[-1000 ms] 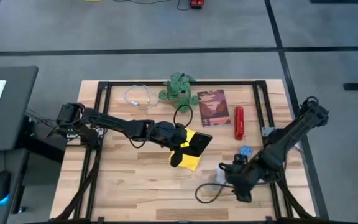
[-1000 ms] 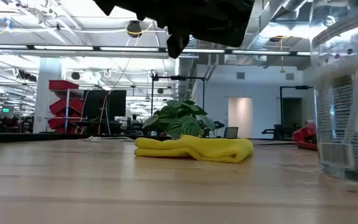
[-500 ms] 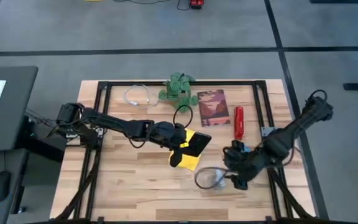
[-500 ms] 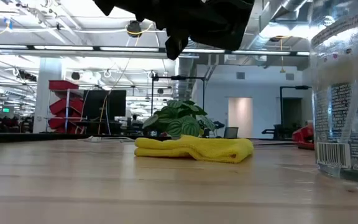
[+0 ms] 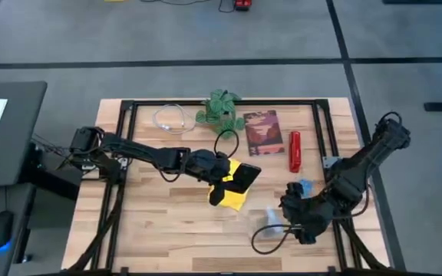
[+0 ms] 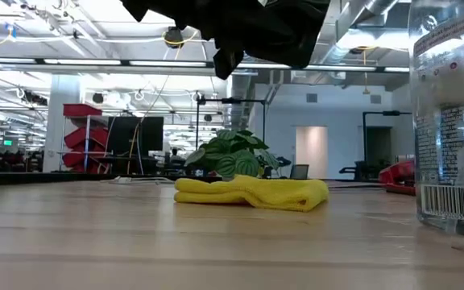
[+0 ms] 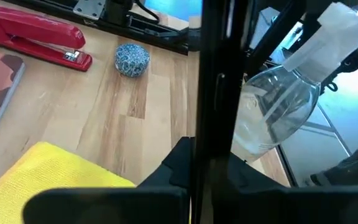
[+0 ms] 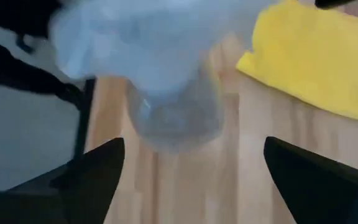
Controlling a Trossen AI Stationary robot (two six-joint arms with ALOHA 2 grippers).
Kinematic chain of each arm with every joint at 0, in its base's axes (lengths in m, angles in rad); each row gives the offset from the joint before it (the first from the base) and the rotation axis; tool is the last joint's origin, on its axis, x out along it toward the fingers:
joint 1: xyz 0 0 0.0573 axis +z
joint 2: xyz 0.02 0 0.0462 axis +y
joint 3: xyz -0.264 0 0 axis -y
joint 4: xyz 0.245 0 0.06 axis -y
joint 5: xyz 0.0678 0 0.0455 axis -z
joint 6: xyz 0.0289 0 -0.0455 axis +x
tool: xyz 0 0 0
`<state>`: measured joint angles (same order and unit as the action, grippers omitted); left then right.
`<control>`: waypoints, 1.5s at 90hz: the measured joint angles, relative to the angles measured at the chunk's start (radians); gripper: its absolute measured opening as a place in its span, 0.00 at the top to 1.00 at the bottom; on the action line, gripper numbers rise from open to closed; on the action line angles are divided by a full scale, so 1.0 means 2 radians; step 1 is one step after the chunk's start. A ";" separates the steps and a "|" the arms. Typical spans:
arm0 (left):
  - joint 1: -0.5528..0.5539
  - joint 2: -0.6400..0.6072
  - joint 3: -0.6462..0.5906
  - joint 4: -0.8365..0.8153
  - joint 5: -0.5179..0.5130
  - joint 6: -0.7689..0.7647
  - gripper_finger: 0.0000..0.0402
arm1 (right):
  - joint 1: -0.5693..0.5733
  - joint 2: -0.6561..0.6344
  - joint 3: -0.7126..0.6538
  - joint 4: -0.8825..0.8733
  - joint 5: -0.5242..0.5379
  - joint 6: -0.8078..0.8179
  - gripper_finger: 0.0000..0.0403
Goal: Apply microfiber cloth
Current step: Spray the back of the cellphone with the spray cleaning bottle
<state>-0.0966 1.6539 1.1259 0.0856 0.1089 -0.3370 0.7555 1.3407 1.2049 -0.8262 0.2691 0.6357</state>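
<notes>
The yellow microfiber cloth (image 5: 235, 196) lies bunched on the table's middle, resting on its underside (image 6: 252, 194). Just above it my left gripper (image 5: 219, 173) is shut on a black smartphone (image 5: 245, 177). A clear spray bottle (image 5: 269, 222) stands upright on the table at the near right (image 6: 449, 121). My right gripper (image 5: 288, 221) is open on the bottle's right. Its two fingers stand wide apart (image 8: 207, 174), with the bottle (image 8: 166, 81) ahead of them, untouched as far as shows. My left gripper pinches the smartphone between its two fingers at its left end (image 5: 231, 172), coming level from the table's left. The phone stands on edge in the hold (image 7: 213, 93). It is lifted clear above the cloth.
At the far side stand a small green plant (image 5: 219, 109), a dark red booklet (image 5: 262, 130), a red stapler (image 5: 295, 150) and a coiled white cable (image 5: 171, 119). A small blue ball (image 5: 304, 186) lies right of the cloth. A black cable loops by the bottle (image 5: 267, 244).
My right gripper has swung toward the far edge and back toward the near edge beside the spray bottle. The bottle has shifted a little on the table and now stands upright.
</notes>
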 joint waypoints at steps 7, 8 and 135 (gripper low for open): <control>0.004 0.000 0.000 0.000 0.000 0.000 0.99 | 0.007 0.000 0.000 0.014 0.035 -0.005 0.01; 0.005 0.000 0.000 0.000 0.000 0.000 0.99 | 0.007 0.000 0.000 0.015 0.041 -0.006 0.01; -0.014 0.000 0.000 0.035 0.006 0.004 0.99 | 0.002 0.060 0.001 0.156 0.140 0.013 0.05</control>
<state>-0.1254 1.6539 1.1259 0.1556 0.1219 -0.3285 0.7588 1.4616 1.2060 -0.5140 0.5482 0.6622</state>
